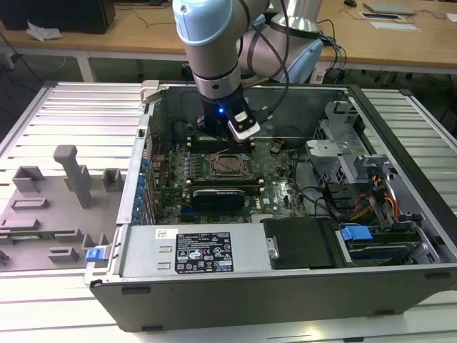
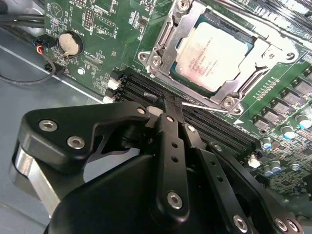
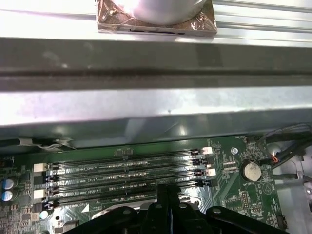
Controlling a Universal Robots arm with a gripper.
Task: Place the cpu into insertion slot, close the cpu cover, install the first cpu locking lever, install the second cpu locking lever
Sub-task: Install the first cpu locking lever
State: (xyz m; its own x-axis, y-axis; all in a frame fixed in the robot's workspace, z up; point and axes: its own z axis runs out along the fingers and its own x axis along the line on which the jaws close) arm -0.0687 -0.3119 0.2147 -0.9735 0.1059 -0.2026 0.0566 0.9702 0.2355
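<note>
The cpu (image 2: 214, 53) lies flat in the insertion slot (image 1: 230, 166) on the green board, its pale metal top facing up. The cpu cover (image 2: 165, 36) is down over it, framing the chip's edges. A thin silver locking lever (image 2: 204, 106) slants up from the socket's corner out over the memory slots. My gripper (image 2: 165, 103) is shut, fingers pressed together, with the tips right at the free end of that lever. In the first wrist view the gripper (image 3: 167, 187) hovers over the black memory slots (image 3: 126, 168). Whether the tips touch the lever I cannot tell.
The open computer case (image 1: 143, 136) walls in the board on all sides. A coin battery (image 2: 69, 44) and loose cables (image 2: 29, 78) lie near the board's edge. A power supply (image 1: 200, 250) and a drive cage (image 1: 357, 171) stand nearby. A grey fixture plate (image 1: 50, 200) is on the exterior view's left.
</note>
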